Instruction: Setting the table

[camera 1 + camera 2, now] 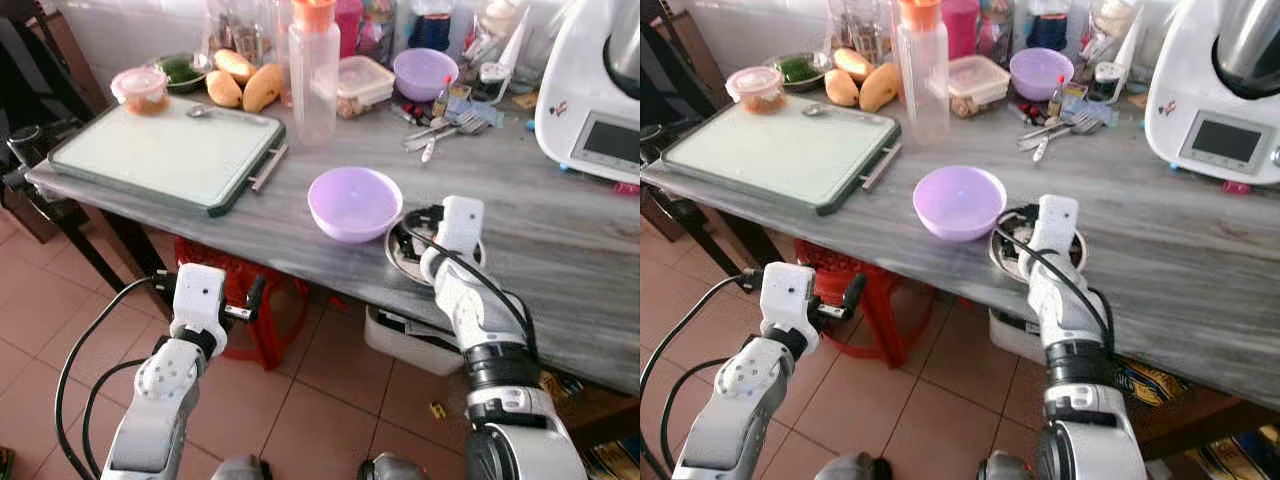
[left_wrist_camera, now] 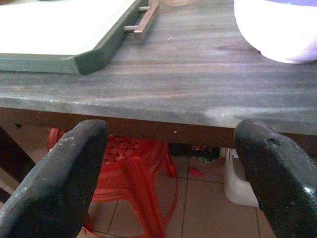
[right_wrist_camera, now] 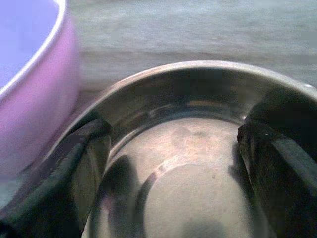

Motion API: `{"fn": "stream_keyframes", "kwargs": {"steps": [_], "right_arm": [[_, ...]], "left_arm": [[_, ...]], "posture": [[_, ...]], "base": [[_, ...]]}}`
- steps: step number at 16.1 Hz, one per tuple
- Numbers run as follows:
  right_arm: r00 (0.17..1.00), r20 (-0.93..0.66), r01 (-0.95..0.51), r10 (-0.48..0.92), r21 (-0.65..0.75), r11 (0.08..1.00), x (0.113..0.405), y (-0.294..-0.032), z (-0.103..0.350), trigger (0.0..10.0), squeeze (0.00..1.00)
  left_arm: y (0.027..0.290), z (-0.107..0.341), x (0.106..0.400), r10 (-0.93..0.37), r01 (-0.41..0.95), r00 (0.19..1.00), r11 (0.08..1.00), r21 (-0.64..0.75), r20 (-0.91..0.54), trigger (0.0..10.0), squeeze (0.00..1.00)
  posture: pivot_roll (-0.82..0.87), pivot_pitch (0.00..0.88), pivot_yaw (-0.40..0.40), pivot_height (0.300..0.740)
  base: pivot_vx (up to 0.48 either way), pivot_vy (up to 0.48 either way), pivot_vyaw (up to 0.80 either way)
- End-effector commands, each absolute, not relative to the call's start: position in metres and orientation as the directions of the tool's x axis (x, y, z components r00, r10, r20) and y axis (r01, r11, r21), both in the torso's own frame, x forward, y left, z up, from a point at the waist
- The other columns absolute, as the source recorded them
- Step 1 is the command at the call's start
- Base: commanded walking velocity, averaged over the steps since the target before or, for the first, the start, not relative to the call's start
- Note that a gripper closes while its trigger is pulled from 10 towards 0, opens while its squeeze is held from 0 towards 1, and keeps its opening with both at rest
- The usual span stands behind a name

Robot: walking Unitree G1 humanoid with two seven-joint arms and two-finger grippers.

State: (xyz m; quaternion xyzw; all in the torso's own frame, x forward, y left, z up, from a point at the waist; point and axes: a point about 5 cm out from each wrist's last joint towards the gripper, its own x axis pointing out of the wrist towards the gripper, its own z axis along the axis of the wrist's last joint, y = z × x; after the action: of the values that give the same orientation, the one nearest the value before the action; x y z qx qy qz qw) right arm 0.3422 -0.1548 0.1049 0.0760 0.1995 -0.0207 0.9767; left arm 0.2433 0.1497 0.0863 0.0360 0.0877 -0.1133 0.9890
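A light purple bowl [image 1: 354,203] stands near the front edge of the grey table [image 1: 300,245]. Just to its right sits a small steel bowl [image 1: 397,256], close beside the purple one. My right gripper [image 3: 173,163] reaches down into the steel bowl [image 3: 198,94], open, with one black finger [image 3: 84,163] near each side of the inner wall; the purple bowl [image 3: 29,99] is right beside it. My left gripper [image 2: 171,139] is held low in front of the table edge [image 2: 173,74], just above tabletop level, open and empty.
A green-rimmed white board [image 1: 165,150] lies at the table's left. Behind stand a clear bottle with an orange cap [image 1: 314,70], mangoes [image 1: 245,85], a second purple bowl [image 1: 425,72], loose cutlery [image 1: 445,130] and a white kitchen machine [image 1: 595,100]. A red stool [image 1: 265,310] is under the table.
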Motion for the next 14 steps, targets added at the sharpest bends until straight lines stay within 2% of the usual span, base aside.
{"fn": "stream_keyframes", "kwargs": {"steps": [1, 9, 14], "right_arm": [[0.926, -0.377, 0.047, 0.012, 0.146, 0.988, 0.345, -0.149, 0.109, 10.0, 0.0], [0.921, -0.389, 0.03, 0.035, 0.16, 0.987, 0.332, -0.145, 0.103, 10.0, 0.0], [0.942, -0.334, 0.038, -0.003, 0.098, 0.994, 0.328, -0.155, 0.11, 10.0, 0.0]], "left_arm": [[0.148, 0.092, 0.244, -0.224, 0.237, 0.96, 0.969, 0.065, -0.167, 10.0, 0.0], [0.146, 0.091, 0.246, -0.227, 0.239, 0.96, 0.969, 0.059, -0.163, 10.0, 0.0], [0.145, 0.091, 0.248, -0.226, 0.236, 0.961, 0.97, 0.053, -0.158, 10.0, 0.0]], "posture": [[0.03, 0.049, 0.025, 0.74], [0.02, 0.042, 0.026, 0.74], [0.02, 0.035, 0.028, 0.74]], "base": [[0.0, 0.0, 0.0], [0.0, 0.0, 0.0], [0.0, 0.0, 0.0]]}}
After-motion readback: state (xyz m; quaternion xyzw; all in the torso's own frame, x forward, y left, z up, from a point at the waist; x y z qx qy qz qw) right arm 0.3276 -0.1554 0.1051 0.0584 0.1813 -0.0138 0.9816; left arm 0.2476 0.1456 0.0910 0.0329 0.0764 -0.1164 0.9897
